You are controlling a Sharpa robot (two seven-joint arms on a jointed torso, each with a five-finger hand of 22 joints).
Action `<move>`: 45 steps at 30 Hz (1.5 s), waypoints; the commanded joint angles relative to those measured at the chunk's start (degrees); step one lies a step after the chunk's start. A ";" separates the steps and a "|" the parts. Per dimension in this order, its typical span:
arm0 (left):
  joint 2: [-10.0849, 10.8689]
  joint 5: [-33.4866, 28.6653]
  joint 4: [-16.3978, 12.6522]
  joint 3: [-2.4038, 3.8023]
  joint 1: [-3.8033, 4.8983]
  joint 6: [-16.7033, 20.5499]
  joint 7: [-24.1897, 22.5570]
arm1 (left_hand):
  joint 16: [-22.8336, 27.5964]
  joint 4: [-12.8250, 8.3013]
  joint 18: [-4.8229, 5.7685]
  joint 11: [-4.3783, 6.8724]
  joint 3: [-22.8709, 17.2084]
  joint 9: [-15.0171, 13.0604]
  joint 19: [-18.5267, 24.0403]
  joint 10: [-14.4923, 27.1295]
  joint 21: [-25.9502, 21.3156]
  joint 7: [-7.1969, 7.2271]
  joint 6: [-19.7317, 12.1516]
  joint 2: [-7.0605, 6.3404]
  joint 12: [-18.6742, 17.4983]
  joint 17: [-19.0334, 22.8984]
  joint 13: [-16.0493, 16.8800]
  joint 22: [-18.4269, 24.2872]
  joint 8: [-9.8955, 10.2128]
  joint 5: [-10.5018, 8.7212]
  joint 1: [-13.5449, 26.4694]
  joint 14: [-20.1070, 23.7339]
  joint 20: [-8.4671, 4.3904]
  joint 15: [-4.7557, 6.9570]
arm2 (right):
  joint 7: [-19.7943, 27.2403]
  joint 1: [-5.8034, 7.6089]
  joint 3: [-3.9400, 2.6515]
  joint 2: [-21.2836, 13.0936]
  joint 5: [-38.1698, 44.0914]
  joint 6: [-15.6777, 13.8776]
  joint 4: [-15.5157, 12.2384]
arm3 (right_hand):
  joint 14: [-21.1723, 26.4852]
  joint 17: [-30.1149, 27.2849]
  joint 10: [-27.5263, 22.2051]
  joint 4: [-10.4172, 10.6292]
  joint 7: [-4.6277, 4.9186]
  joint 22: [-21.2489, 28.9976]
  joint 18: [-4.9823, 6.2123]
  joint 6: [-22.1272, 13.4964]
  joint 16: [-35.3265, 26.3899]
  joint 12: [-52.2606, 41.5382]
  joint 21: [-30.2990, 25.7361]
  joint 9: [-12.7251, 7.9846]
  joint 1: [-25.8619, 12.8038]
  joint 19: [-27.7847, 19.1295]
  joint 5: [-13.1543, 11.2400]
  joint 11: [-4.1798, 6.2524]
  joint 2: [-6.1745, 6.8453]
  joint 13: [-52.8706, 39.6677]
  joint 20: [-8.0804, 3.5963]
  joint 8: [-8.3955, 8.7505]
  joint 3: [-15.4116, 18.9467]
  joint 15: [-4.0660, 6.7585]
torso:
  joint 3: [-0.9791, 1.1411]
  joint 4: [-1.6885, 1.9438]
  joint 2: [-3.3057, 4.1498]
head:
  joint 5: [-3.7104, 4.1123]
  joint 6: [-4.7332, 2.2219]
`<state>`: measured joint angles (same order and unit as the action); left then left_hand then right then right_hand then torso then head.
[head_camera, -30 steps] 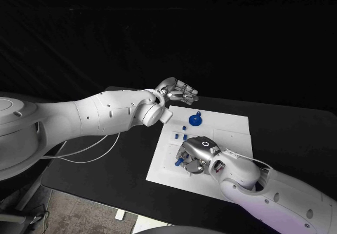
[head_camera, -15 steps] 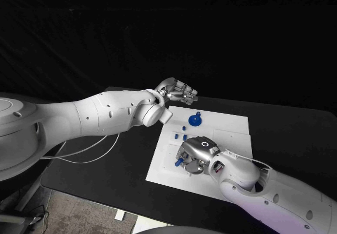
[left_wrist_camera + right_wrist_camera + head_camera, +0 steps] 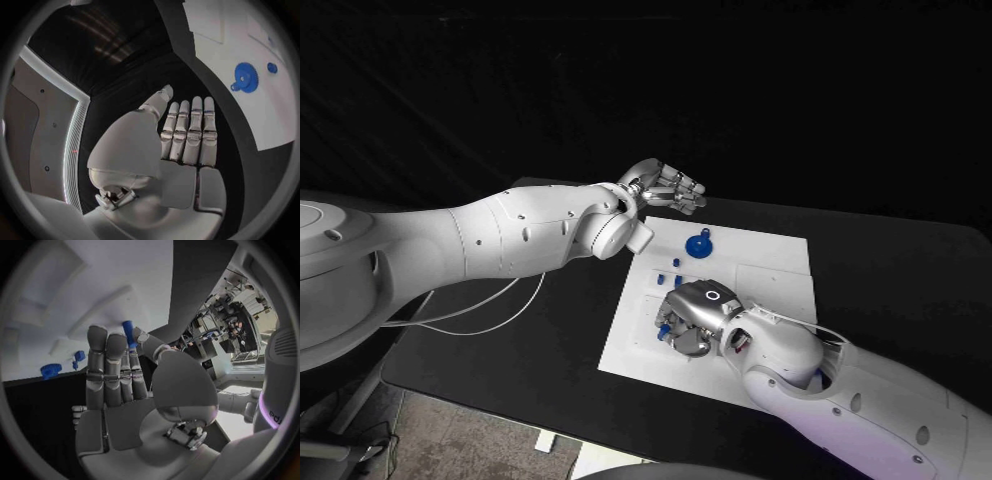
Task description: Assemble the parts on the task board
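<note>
The white task board [image 3: 769,262] lies in the middle of the black table. My right hand [image 3: 697,318] hovers low over its near left part and pinches a small blue peg [image 3: 128,333] between thumb and fingers; the peg's end [image 3: 662,326] pokes out at the hand's left side. A blue gear [image 3: 701,244] lies on the board's far part, with small blue pieces [image 3: 678,264] standing in the board just nearer. My left hand [image 3: 668,188] hangs above the table past the board's far left corner, fingers straight and side by side [image 3: 187,132], holding nothing. The gear [image 3: 247,77] lies a little nearer than its fingertips.
Shallow recesses mark the board's right half [image 3: 776,280]. Bare black table [image 3: 906,270] surrounds the board on the right and at the near left [image 3: 531,340]. My left forearm [image 3: 516,235] reaches across the table's left side.
My right hand has crept slightly left over the board with the peg in it. The left hand has stayed still.
</note>
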<state>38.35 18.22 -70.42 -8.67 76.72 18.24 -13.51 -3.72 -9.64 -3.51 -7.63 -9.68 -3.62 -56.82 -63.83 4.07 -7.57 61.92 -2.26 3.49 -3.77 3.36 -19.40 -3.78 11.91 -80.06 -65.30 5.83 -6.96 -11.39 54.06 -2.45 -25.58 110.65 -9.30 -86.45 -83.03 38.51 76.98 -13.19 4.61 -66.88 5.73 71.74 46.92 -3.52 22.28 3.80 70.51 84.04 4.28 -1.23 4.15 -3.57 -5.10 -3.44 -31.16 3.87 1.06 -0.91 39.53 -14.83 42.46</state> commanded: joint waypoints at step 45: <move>0.62 -0.48 0.07 0.02 0.14 -0.81 -0.40 | 0.24 0.09 -0.18 -0.07 0.73 0.03 -0.33 0.64 0.19 -0.18 0.04 0.60 -0.06 0.06 -0.09 0.41 0.11 0.13 0.10 0.47 0.23 -0.18 | -1.63 -0.29 -4.31 -9.19 -12.14 -12.67 -8.55 | 0.42 -2.34 -7.28 8.62 1.95 3.86 2.86 -9.76 2.50 0.22 0.70 -0.20 4.16 2.23 1.84 -2.59 4.78 0.11 2.35 -0.14 19.06 -2.25 | 0.31 -0.43 -0.21 | 2.45 -0.96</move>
<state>38.99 18.19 -70.33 -8.69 76.72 18.01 -13.47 -3.72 -9.57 -3.52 -7.85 -9.30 -3.62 -56.82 -63.62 4.08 -7.57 61.92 -2.03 3.49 -3.77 3.36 -19.04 -3.78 11.91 -80.29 -65.16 5.83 -7.11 -12.98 53.79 -6.49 -33.90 105.96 -20.21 -94.59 -82.51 36.18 68.94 -4.54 6.43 -62.87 8.40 61.33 49.23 -3.52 22.83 3.64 74.86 84.04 6.22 -3.92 9.24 -3.45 -2.64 -3.77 -11.87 1.52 1.29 -1.12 39.46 -12.84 41.71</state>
